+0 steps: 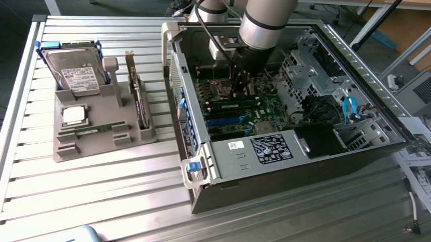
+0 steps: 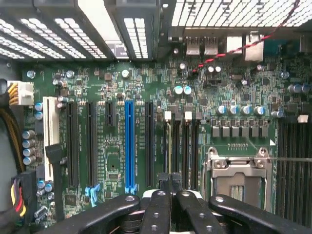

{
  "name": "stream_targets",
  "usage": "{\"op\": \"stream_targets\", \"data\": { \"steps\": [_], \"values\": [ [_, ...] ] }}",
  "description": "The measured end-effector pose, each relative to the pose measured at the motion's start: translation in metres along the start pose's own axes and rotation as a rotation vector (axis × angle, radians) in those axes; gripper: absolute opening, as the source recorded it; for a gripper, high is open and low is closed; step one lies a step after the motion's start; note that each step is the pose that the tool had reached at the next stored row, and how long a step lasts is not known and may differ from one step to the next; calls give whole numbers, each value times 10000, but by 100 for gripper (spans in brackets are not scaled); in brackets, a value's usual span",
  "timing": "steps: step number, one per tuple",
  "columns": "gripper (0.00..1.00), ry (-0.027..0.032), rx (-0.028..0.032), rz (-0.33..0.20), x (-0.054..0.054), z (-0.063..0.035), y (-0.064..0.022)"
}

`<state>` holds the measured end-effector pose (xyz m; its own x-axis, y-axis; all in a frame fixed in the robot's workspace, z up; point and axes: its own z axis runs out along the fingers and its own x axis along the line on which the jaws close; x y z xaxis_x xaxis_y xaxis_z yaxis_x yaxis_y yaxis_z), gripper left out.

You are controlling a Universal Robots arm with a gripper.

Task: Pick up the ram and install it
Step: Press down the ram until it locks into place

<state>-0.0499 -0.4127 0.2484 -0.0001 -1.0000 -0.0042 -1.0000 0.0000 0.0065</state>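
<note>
Slatted metal table (image 1: 101,191), open computer case (image 1: 222,156), closed empty pincer (image 2: 169,179) low over motherboard (image 2: 146,87) slots.

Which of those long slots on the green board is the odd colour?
The bright blue slot, standing among the black slots on the motherboard, next to a short black one; a white slot sits further along.

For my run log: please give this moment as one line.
hand: shut | where: in computer case, above motherboard | ram: one on grey tray
</note>
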Motion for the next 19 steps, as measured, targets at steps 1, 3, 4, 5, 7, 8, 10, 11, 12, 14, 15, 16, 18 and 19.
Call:
{"op": "stream_targets", "data": {
  "steps": [1, 3, 4, 5, 7, 8, 10, 11, 12, 14, 15, 16, 18, 19],
  "values": [
    [11, 0, 0, 0, 0, 0, 22],
    [11, 0, 0, 1, -1, 0, 49],
    [11, 0, 0, 1, -1, 0, 60],
    [11, 0, 0, 1, -1, 0, 72],
    [11, 0, 0, 0, -1, 1, 87],
    [11, 0, 0, 0, -1, 1, 87],
    [11, 0, 0, 0, -1, 1, 87],
    [11, 0, 0, 0, -1, 0, 87],
    [11, 0, 0, 1, -1, 1, 92],
    [11, 0, 0, 1, 0, 1, 116],
    [11, 0, 0, 1, -1, 2, 126],
    [11, 0, 0, 0, -1, 1, 129],
    [11, 0, 1, 0, -1, 2, 129],
    [11, 0, 1, 0, -1, 2, 130]
  ]
}}
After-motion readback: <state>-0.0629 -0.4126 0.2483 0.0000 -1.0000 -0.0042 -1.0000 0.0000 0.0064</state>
